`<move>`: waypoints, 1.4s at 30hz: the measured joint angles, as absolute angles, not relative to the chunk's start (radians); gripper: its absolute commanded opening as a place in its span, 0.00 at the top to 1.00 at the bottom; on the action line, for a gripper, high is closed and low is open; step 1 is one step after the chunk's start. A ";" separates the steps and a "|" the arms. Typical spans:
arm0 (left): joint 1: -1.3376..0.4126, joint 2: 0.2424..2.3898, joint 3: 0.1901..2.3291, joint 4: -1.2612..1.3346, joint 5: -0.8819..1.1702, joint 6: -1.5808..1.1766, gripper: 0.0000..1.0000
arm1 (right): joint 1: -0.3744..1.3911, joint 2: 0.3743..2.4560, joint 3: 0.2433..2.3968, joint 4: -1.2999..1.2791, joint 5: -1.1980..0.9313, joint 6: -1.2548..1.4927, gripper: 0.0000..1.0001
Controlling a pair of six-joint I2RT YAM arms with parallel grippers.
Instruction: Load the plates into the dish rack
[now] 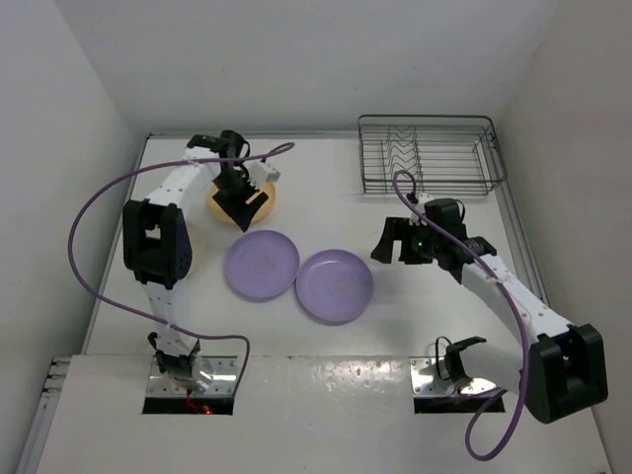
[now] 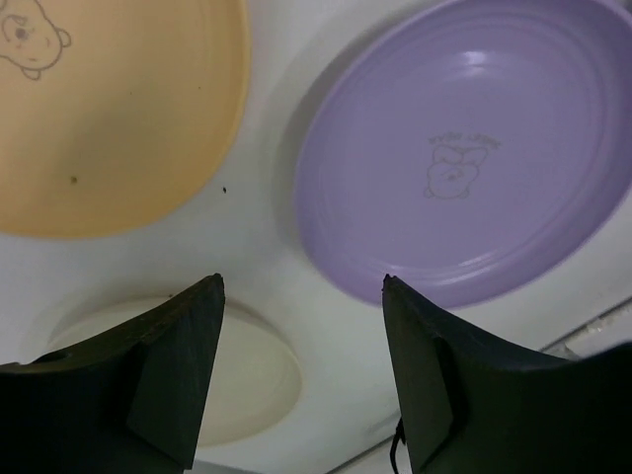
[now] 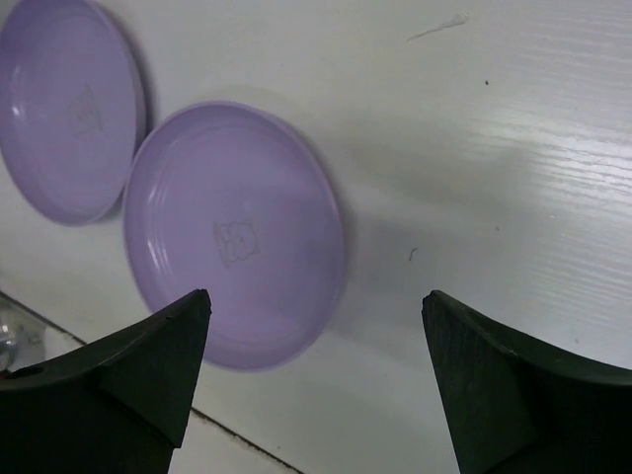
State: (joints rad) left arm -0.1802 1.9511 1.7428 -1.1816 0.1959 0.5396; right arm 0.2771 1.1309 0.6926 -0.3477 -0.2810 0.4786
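Note:
Two lavender plates lie flat side by side at mid-table, the left one (image 1: pixel 262 265) and the right one (image 1: pixel 336 285). The orange-yellow plate (image 1: pixel 225 201) lies at the back left. My left gripper (image 1: pixel 242 210) hovers over its near edge, open and empty. In the left wrist view I see the orange plate (image 2: pixel 118 118), a lavender plate (image 2: pixel 464 148) and the cream-white plate (image 2: pixel 247 375) below my left gripper (image 2: pixel 303 286). My right gripper (image 1: pixel 385 244) is open and empty, just right of the right lavender plate (image 3: pixel 232 232). The grey wire dish rack (image 1: pixel 427 156) stands empty at the back right.
White walls close in the table on the left, back and right. A purple cable loops from each arm. The two arm bases sit at the near edge. In the right wrist view the other lavender plate (image 3: pixel 69 109) lies beyond the nearer one.

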 measured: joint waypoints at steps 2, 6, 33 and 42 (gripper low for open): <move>-0.167 1.965 1.699 -1.154 0.198 0.525 0.29 | 0.294 1.145 0.693 -0.347 -0.239 0.473 0.13; -0.136 1.914 1.532 -1.074 0.170 0.483 0.28 | 0.333 1.167 0.692 -0.331 -0.157 0.475 0.13; -0.103 1.924 1.345 -0.863 0.249 0.408 1.00 | 0.403 1.422 0.960 -0.286 -0.064 0.351 0.13; -0.128 1.900 1.721 -1.032 0.258 0.444 1.00 | 0.401 1.348 0.952 -0.246 -0.164 0.210 0.48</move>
State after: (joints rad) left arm -0.1276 1.8999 1.7214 -1.0325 0.2581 0.4438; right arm 0.4007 1.3476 0.9520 -0.2462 -0.1638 0.2100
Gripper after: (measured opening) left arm 0.010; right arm 0.562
